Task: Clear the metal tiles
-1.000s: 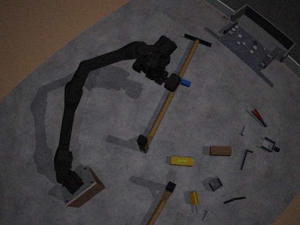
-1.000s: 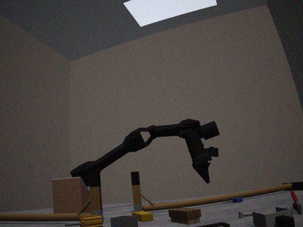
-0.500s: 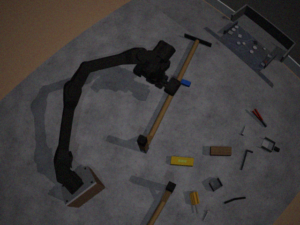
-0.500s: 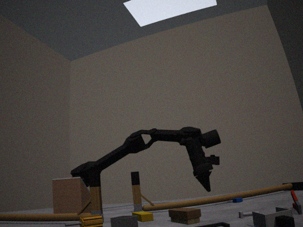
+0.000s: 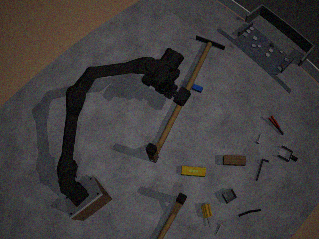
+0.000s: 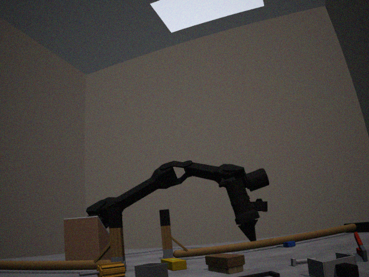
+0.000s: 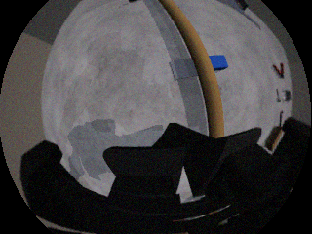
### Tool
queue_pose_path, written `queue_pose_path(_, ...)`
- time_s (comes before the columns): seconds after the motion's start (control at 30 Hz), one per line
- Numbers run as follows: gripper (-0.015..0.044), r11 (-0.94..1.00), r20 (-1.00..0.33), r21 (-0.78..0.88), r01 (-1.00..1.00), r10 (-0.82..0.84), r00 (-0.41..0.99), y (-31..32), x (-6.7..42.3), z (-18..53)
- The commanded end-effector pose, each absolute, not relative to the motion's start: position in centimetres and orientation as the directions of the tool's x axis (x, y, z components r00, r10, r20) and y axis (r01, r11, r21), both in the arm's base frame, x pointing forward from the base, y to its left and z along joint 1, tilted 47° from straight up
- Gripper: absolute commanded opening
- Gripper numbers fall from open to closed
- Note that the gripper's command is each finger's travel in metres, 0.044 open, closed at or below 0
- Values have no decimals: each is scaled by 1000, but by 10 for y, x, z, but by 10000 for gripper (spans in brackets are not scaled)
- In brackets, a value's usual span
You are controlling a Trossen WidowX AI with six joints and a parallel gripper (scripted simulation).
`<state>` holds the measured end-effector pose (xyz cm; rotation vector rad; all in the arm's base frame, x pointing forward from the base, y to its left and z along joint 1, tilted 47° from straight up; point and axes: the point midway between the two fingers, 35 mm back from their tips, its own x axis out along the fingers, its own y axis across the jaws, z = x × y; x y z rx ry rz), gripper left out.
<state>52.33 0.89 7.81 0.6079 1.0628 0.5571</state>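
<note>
Across the table from the arm's base, a yellow block [image 5: 193, 171], a brown block [image 5: 234, 160] and small tools are lying scattered toward the table's [image 5: 108, 144] right edge, leaving open grey surface to the left of the long scraper [image 5: 180, 98]. The gripper [image 5: 181, 96] is hanging over the scraper's wooden handle just beside a blue block [image 5: 197, 87], its fingers pressed together and pinching nothing. Farther off, the scraper's black blade is pointing toward the bench plate [image 5: 265, 51], where the pale tiles [image 5: 267, 55] are sitting, and the dark-walled catch box [image 5: 284, 27] is standing behind it at the table's far corner.

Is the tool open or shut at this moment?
Shut and empty: the tool tapers to one point above the scraper handle.
</note>
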Motion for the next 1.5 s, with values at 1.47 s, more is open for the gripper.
queue_pose_path(1.47,0,712,-630,692,-119,676,383,-18,540,48)
